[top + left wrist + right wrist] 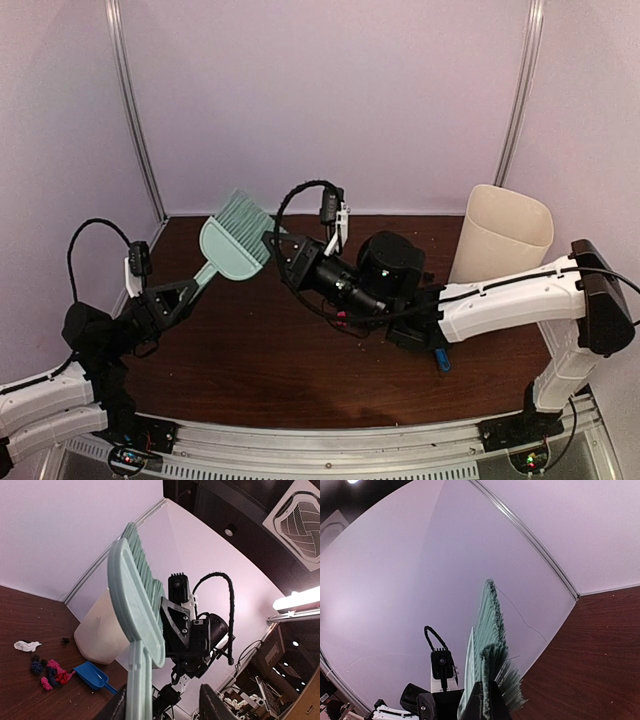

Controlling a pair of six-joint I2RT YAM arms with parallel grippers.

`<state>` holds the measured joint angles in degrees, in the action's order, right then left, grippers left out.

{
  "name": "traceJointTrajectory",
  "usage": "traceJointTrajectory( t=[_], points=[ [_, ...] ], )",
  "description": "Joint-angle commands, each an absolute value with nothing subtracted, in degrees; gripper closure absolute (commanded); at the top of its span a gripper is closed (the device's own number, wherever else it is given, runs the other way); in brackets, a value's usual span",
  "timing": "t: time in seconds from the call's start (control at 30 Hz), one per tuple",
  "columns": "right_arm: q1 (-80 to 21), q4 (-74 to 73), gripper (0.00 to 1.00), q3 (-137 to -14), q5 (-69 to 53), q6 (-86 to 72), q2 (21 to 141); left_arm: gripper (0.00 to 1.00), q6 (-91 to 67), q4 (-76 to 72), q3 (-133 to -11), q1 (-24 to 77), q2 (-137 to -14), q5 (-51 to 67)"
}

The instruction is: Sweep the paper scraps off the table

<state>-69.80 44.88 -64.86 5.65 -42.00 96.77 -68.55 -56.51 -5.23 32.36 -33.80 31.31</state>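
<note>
The paper scraps lie in a loose cluster on the table in the left wrist view: a white one, a black one, a dark blue one and pink ones. In the top view the right arm hides them. A mint-green brush is held up in the air. Its handle runs between the fingers of my left gripper, which is open with a wide gap on one side. My right gripper is shut on the brush's bristles.
A blue dustpan lies beside the scraps, partly under the right arm in the top view. A beige bin stands at the back right. The purple booth walls close off the back and sides.
</note>
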Motion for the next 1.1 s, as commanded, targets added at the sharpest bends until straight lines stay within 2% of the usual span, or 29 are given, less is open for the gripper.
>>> traceJointTrajectory(
  t=[0.0,0.37,0.67,1.07],
  points=[
    [-71.3,49.3,1.00,-63.5,8.8,-39.5,96.7,0.56,-68.4,-56.9,-4.4,32.6,-33.3,29.3],
    [-73.3,52.9,1.00,-62.6,11.3,-37.4,98.1,0.66,-68.0,-55.6,-4.5,32.6,-32.6,28.5],
    [-74.0,54.3,1.00,-63.5,12.1,-36.1,99.5,0.67,-67.6,-54.9,-5.0,32.6,-32.7,28.7],
    [-74.2,55.6,1.00,-63.8,12.3,-34.4,99.5,0.73,-66.9,-53.0,-5.7,32.6,-32.7,29.2]
  ],
)
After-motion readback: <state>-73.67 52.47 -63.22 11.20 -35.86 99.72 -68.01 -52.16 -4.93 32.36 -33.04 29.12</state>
